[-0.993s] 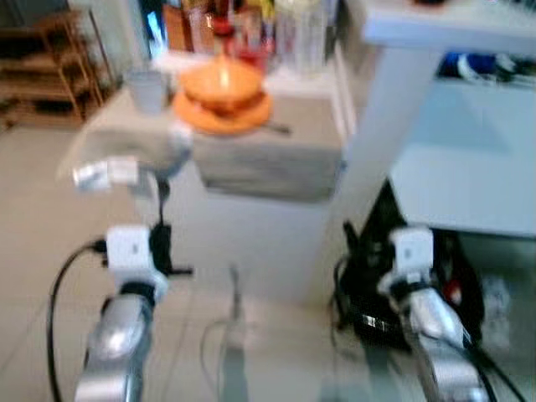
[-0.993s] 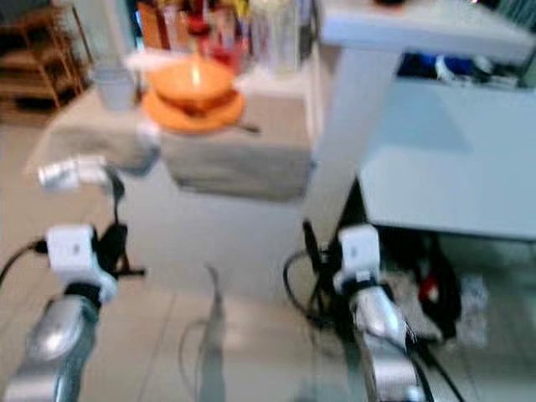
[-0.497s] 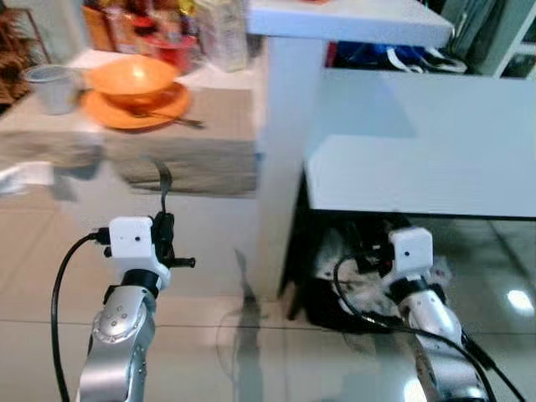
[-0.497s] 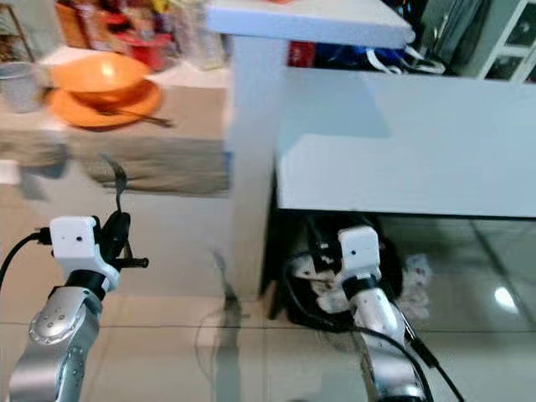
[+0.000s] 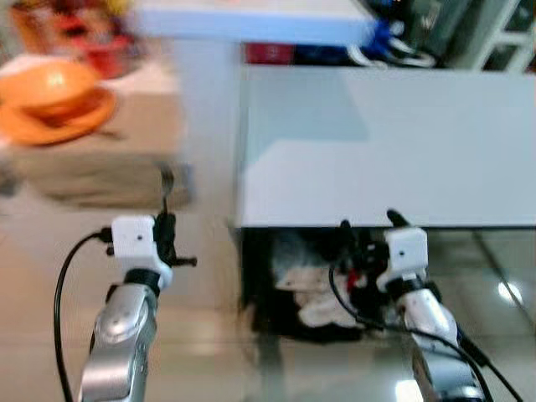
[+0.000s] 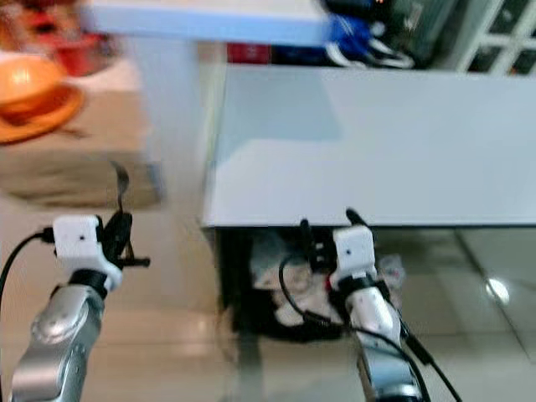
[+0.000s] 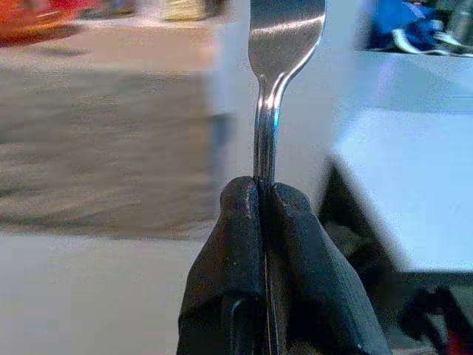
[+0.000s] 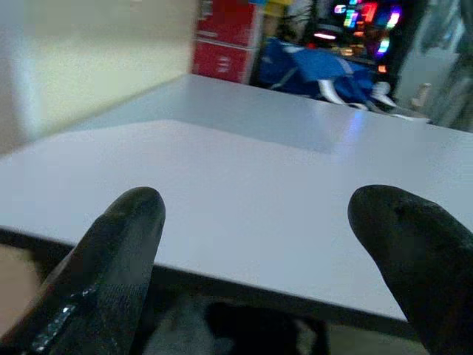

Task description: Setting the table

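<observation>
Turning away from the orange bowl (image 5: 48, 84) toward the white table (image 5: 394, 151), left gripper (image 7: 266, 200) pinching a fork (image 7: 277, 66) tight (right gripper (image 8: 273, 244) wide open, holding nothing), bringing it there.

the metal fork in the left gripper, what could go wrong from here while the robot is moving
1. The left gripper pinches the slim metal fork only at its thin handle, with most of it sticking out, so a jolt might twist or drop it.
2. The eye views are blurred, so aiming the fork at the white table may be off.
3. The open right gripper sits close to the white table's edge and could bump it.
</observation>
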### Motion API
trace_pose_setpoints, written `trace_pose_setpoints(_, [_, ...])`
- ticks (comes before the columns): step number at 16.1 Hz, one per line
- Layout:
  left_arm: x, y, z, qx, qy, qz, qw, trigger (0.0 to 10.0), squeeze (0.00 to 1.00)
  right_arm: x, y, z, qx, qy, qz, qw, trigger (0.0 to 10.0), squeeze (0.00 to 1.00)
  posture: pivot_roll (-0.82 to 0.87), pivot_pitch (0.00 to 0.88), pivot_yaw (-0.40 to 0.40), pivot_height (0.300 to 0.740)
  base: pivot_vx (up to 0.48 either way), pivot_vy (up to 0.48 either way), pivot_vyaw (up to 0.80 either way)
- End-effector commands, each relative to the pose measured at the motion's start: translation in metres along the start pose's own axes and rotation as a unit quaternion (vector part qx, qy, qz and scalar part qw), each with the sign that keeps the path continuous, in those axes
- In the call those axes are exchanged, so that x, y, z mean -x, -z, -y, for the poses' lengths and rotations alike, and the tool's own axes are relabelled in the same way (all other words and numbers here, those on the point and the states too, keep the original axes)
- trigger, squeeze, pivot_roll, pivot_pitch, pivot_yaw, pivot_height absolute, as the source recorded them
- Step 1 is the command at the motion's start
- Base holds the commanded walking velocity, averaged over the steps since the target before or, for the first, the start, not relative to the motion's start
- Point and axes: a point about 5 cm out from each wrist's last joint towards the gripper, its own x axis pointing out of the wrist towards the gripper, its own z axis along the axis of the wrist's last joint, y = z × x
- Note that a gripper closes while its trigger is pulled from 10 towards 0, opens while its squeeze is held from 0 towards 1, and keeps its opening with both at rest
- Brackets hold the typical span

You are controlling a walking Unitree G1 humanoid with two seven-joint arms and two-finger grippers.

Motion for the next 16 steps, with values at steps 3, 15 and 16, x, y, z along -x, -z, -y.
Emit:
trace_pose_setpoints(3, [-0.001,-0.011,0.017,-0.004,0.033,0.027,0.999,0.0,0.0,0.0,-0.001,0.009,0.009,0.014,0.002,1.0,10.0,0.0,-0.05,0.0,0.024,0.731,0.269,-0.394,0.0])
trace_pose_setpoints(15, [-0.008,-0.019,0.026,-0.019,0.058,0.044,0.997,0.0,0.0,-0.004,0.0,0.005,0.009,0.011,0.006,1.0,10.0,0.0,-0.04,0.0,0.033,0.731,0.253,-0.405,0.0])
trace_pose_setpoints(16, [-0.009,-0.019,0.026,-0.019,0.059,0.044,0.997,0.0,0.0,-0.004,0.0,0.004,0.009,0.011,0.007,1.0,10.0,0.0,-0.05,0.0,0.034,0.731,0.244,-0.409,0.0])
